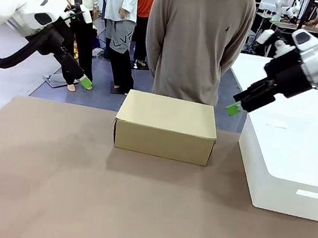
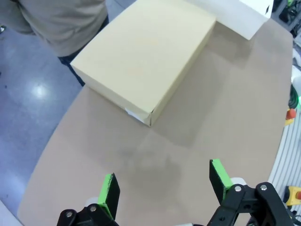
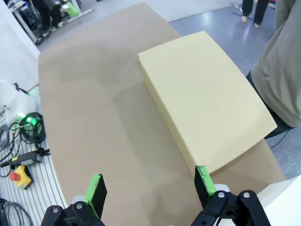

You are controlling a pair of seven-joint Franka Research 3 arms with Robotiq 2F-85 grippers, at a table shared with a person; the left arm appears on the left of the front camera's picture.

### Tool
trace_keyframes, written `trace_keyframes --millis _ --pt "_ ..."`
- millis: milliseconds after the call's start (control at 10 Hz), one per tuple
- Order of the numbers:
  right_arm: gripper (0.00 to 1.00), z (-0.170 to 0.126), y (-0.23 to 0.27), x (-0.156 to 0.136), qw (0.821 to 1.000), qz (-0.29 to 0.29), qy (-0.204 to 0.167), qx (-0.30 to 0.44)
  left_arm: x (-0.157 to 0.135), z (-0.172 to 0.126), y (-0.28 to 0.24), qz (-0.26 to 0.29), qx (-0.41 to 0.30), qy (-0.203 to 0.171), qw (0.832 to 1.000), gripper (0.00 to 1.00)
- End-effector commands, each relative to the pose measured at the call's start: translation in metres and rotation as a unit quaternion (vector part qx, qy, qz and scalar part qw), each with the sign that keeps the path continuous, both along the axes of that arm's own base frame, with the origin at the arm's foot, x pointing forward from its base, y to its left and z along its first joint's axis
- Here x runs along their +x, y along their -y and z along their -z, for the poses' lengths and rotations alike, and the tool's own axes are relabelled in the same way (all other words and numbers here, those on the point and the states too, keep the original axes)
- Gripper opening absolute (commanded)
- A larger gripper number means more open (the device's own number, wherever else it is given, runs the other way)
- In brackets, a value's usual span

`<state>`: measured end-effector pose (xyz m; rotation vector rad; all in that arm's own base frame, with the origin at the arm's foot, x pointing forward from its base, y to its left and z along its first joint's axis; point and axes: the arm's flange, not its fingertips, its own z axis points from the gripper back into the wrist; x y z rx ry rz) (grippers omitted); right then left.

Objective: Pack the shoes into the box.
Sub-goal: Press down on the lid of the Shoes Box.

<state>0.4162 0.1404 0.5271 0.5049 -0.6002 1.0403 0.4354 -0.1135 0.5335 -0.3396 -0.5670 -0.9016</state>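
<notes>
1. The left gripper [image 1: 80, 78] is held raised above and to the left of the table [image 1: 44, 185], well apart from the box. Its green-padded fingers [image 2: 109, 189] are spread wide with nothing between them, as seen in the left wrist view. This posture is judged to suit an arm parked clear of the work area, so that nothing on the table is blocked.

2. The box [image 1: 165, 126] is set near the far edge of the table, in the middle, just in front of the person [image 1: 197, 34] standing across it. Its lid is shut flat, so the shoes cannot be seen; whether they lie inside cannot be told. With the lid down, the packing is judged to be at or close to its end.

3. The white box [image 1: 287, 171] is stood on the right side of the table, beside the cardboard one but not touching it. It is judged to play no part in the packing.

4. The right gripper [image 1: 237, 105] is held raised above the gap between the two boxes, tilted down toward the table. Its fingers [image 3: 203, 180] are likewise spread apart and empty. It is judged to be moving in for a grasp, not kept clear.
</notes>
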Motion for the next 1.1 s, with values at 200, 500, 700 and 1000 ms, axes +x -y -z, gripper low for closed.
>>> trace_keyframes --millis 200,500,700,1000 --pt "1.0 0.003 -0.014 0.01 1.0 0.009 -0.002 -0.007 -0.01 0.005 0.007 -0.005 0.0 -0.006 1.0 1.0" --pt "1.0 0.003 -0.014 0.01 1.0 0.009 -0.002 -0.007 -0.008 0.0 0.006 0.001 -0.007 -0.003 1.0 1.0" --pt "0.61 -0.018 -0.018 0.002 0.999 0.038 -0.005 -0.001 -0.008 0.0 0.006 0.001 -0.007 -0.003 1.0 1.0" --pt "0.01 -0.026 -0.045 0.018 0.996 0.074 -0.031 -0.039 -0.008 0.0 0.006 0.001 -0.007 -0.003 1.0 1.0"
